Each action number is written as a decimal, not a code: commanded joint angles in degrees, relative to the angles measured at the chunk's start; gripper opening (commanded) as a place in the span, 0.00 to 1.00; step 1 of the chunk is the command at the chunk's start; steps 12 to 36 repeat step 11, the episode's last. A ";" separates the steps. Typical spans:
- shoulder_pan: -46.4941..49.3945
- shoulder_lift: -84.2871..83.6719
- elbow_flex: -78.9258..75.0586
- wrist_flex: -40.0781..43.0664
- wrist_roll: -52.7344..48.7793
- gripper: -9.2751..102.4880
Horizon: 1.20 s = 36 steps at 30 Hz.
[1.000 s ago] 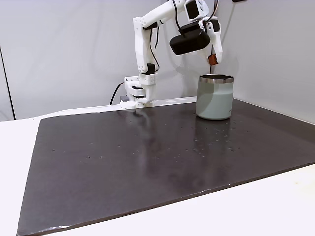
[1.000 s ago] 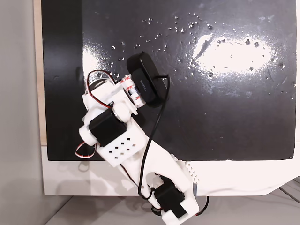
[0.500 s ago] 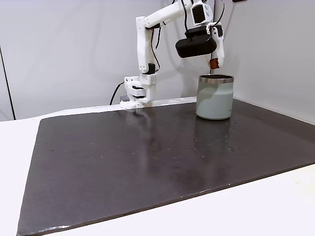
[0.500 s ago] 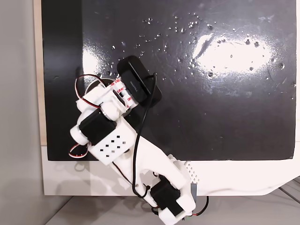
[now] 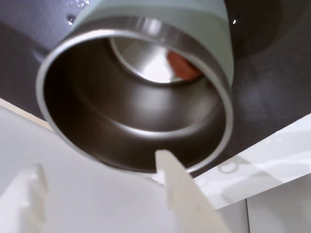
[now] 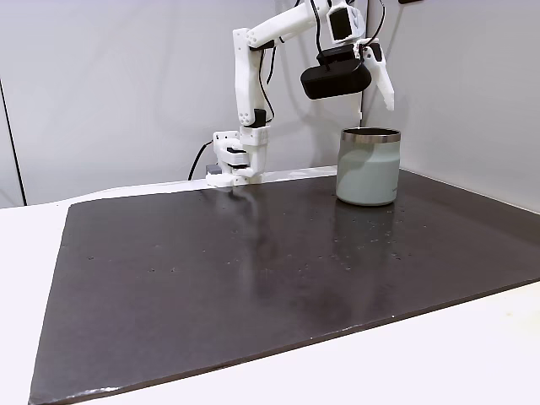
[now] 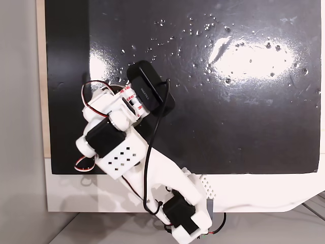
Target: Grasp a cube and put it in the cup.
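Half a second back the cube was pinched at the claw's tip, hanging just above the cup; now the tip is bare in the side-on fixed view and the cube point(image 5: 182, 65) lies on the shiny steel floor inside the cup point(image 5: 214, 82), a reddish blob toward the far wall as the wrist view looks down into it. Your drop has landed, so the task reads as done in substance; what's left is only getting the arm away without knocking anything. Claw point(image 6: 376, 94): parted and empty. In the side-on fixed view you can see one white finger angled out to the right above the steel rim, the other hanging nearly straight down beside it, a clear gap between them and nothing in it. In the wrist view one pale finger pokes up from the bottom edge, its tip overlapping the cup's near rim in the picture; the other sits blurred at bottom left. Whether the tip touches the rim, you can't tell from that angle; the side-on view suggests it stands clear above. The cup point(image 6: 368, 167) stands upright on the dark mat point(image 6: 253, 278), near the back right corner in that view. From the top-down fixed view the arm point(image 7: 127, 152) covers the cup.
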 commanded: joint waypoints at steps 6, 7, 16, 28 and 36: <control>-1.76 1.23 -0.88 0.44 0.09 0.30; -1.93 1.05 -0.88 0.44 0.09 0.30; -2.46 0.88 -0.97 0.44 0.09 0.30; -2.46 0.88 -0.97 0.44 0.09 0.30; -2.46 0.88 -0.97 0.44 0.09 0.30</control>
